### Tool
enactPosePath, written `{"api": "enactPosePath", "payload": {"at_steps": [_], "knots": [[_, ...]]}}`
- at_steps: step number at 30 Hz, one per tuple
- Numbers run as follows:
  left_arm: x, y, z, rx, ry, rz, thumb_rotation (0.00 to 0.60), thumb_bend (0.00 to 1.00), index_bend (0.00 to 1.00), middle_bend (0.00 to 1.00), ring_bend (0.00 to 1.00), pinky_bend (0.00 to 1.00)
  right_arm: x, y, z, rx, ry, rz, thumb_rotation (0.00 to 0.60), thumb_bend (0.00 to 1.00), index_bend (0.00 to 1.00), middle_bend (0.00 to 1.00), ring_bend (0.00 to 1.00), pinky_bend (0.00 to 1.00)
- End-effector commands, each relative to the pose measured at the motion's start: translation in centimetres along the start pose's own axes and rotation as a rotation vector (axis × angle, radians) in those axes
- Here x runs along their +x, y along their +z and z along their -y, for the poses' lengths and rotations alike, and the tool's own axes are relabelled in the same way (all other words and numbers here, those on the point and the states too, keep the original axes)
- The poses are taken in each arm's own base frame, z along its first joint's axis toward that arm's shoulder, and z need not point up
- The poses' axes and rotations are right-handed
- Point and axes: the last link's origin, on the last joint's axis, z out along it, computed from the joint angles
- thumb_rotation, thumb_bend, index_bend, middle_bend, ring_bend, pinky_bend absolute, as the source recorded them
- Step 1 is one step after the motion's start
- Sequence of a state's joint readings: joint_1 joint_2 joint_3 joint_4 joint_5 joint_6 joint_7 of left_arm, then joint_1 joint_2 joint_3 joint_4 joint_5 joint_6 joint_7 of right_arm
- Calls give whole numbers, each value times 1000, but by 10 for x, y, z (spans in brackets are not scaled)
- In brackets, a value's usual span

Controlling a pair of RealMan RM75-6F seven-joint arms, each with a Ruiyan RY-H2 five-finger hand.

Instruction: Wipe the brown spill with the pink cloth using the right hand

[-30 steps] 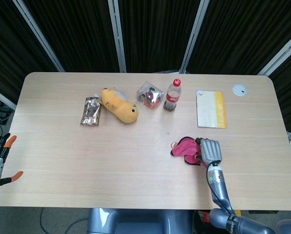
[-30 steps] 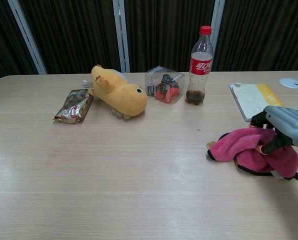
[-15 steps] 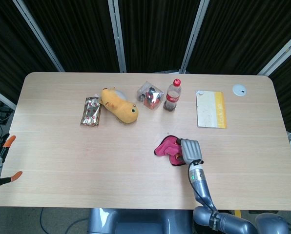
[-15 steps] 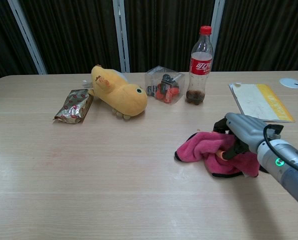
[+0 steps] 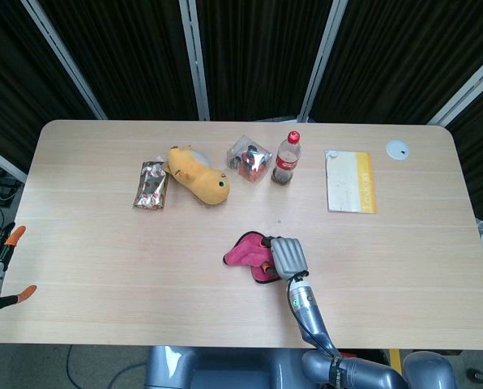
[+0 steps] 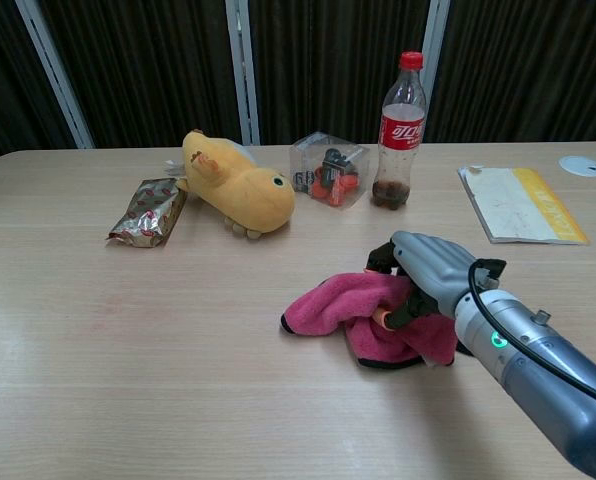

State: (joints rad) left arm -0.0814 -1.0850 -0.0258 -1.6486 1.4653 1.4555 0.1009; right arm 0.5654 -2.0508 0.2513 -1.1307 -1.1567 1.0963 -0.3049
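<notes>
Chest view: right hand (image 6: 433, 272) grips pink cloth (image 6: 363, 315) on table (image 6: 178, 350).

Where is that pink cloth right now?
In the head view the pink cloth lies near the table's middle, under the right hand, nearer the front edge than the cola bottle.

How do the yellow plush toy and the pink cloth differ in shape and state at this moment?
The yellow plush toy is a plump, stuffed form with an eye visible; the pink cloth is a flat fabric bunched into folds. The toy lies free near the table's far side, beside a foil snack packet; the cloth is held under the right hand, nearer the robot. Both are soft and rest on the wooden table.
</notes>
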Motion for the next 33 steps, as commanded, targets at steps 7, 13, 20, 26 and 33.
{"api": "enactPosePath", "payload": {"at_steps": [7,13,20,26,33], "knots": [[1,-1,1,8,-1,-3,600,0,68,0,0,0,15,22,-15,-44,-46,-32,600,436,715,559,509,730],[1,-2,1,14,-2,0,600,0,68,0,0,0,31,42,-30,-94,-52,-69,600,439,714,559,509,730],[2,-2,2,20,-4,5,600,0,68,0,0,0,49,57,-58,-162,-84,-98,600,440,715,559,509,730],[2,-2,2,28,-17,13,600,0,68,0,0,0,55,50,-86,-218,-101,-105,600,443,718,559,509,730],[2,-2,1,22,-23,11,600,0,69,0,0,0,68,33,-116,-281,-115,-133,600,442,719,559,509,730]]}}
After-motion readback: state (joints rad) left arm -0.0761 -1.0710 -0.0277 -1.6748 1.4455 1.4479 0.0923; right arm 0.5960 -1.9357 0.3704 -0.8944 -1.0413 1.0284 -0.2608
